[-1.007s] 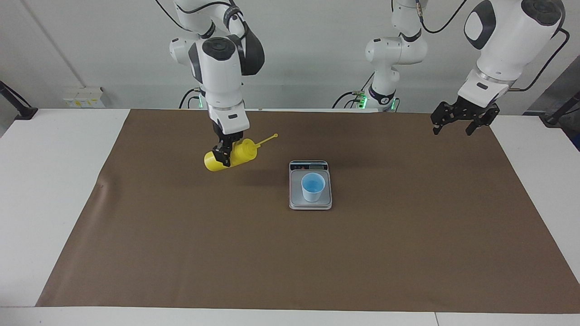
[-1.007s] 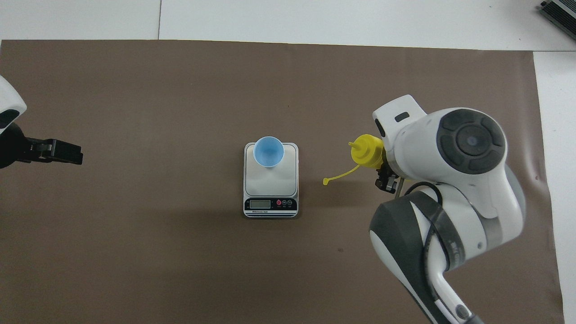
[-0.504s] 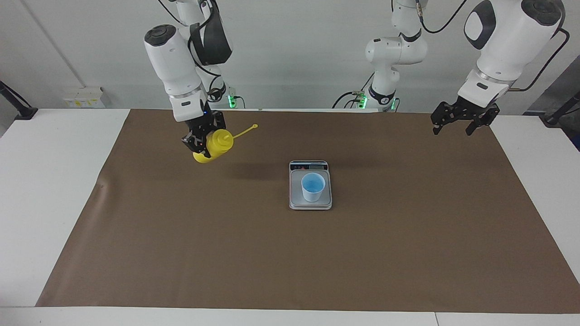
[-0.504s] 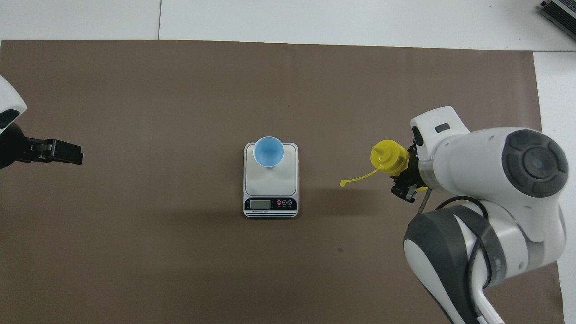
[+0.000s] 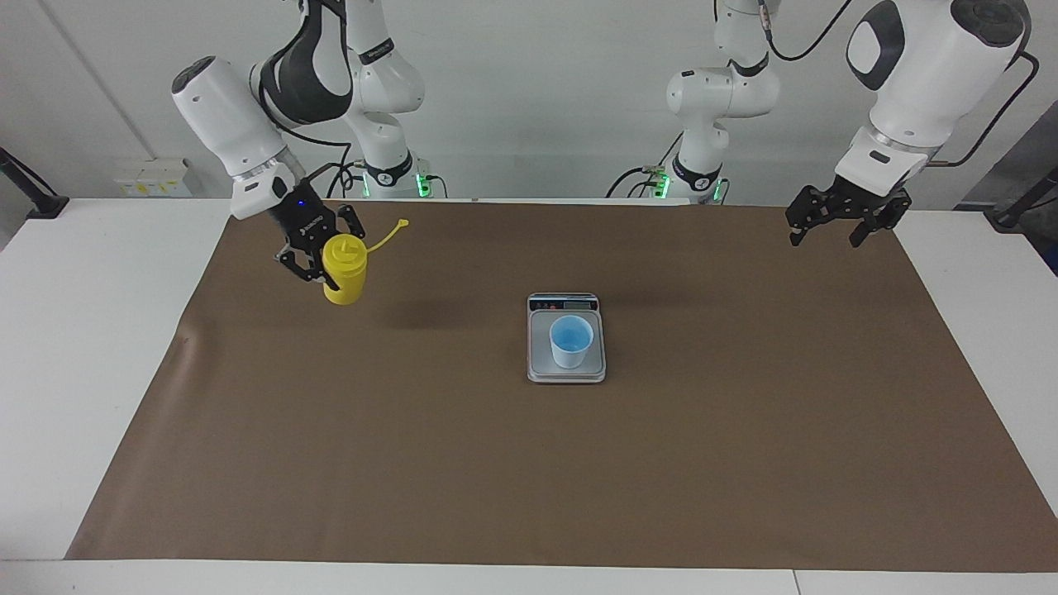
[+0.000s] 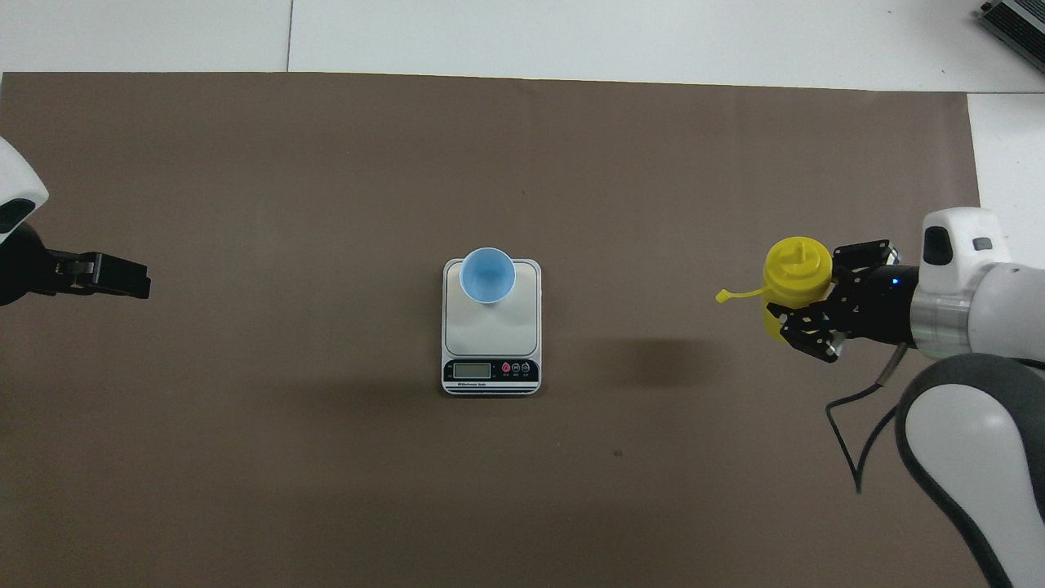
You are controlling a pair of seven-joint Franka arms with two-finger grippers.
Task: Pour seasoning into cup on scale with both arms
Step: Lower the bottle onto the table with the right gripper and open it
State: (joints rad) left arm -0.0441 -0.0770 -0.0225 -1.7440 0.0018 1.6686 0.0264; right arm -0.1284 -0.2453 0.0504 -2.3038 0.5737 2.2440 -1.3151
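Brown mat (image 5: 529, 463) covered white table (image 5: 91, 347), grey wall at twelve o'clock, right gripper (image 5: 324, 258) clamped yellow seasoning bottle (image 5: 344, 269) upright, left gripper (image 5: 836, 221) spread open, empty.

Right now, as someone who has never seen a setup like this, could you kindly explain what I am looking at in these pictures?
These are two white robot arms at a table, each ending in a black two-finger gripper. One picture is taken from across the table, facing the robots; the other looks down from above their end.

On the brown mat stands a grey kitchen scale with a light-blue cup on it.

The right gripper is shut on a yellow squeeze bottle, roughly upright above the mat toward the right arm's end, its cap off and dangling on a strap. The left gripper waits open, holding nothing, over the other end.
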